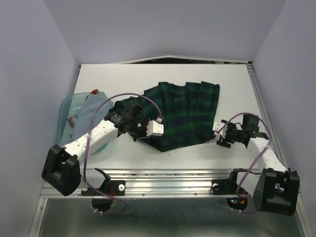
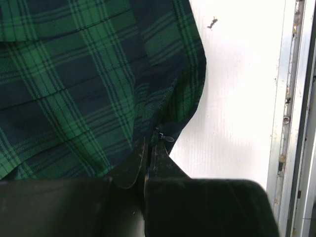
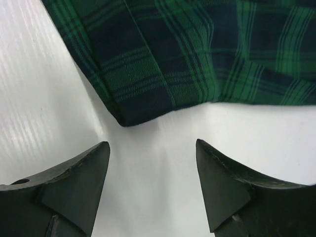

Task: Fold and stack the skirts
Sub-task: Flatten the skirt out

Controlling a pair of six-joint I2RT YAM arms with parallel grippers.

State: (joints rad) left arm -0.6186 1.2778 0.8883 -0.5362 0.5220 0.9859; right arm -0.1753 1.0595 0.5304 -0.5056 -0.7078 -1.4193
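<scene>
Left hand [image 2: 149,148] clamped on tartan skirt [image 2: 74,74] edge; right hand [image 3: 152,143] spread, beside hem.

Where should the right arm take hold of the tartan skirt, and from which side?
Probably best: grip the tartan skirt at the pointed corner jutting toward the open right gripper. Come in low along the table from the right, one finger sliding under, since the cloth lies flat there.
</scene>
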